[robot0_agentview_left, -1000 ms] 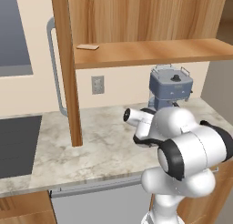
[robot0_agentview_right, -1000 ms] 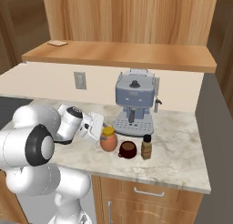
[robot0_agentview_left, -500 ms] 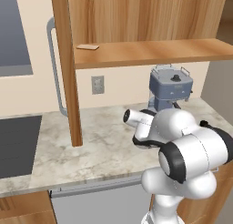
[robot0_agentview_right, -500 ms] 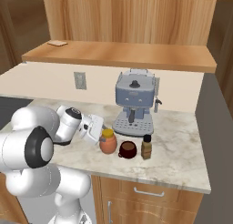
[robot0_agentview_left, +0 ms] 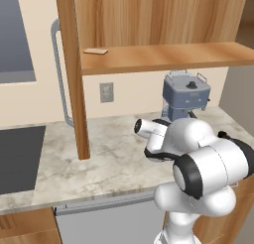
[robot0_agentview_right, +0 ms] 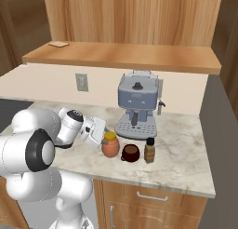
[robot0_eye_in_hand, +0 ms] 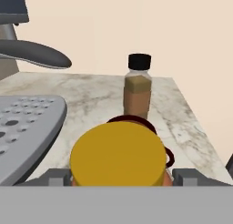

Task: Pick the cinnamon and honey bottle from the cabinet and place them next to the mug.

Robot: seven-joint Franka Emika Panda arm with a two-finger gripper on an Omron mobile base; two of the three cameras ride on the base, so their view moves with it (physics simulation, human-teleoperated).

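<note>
**Honey bottle beside the mug on the counter**

The honey bottle (robot0_agentview_right: 110, 144) was seen upright just left of the mug (robot0_agentview_right: 130, 152), the cinnamon (robot0_agentview_right: 149, 150) just right. The gripper (robot0_agentview_right: 103, 136) was held spread, its fingers flanking the yellow lid without pinching it.

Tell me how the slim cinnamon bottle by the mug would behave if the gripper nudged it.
The cinnamon stands tall on a narrow base, so it would probably tip rather than slide. Once down, its round body would likely roll on the flat counter. It looks rigid, probably light.
</note>
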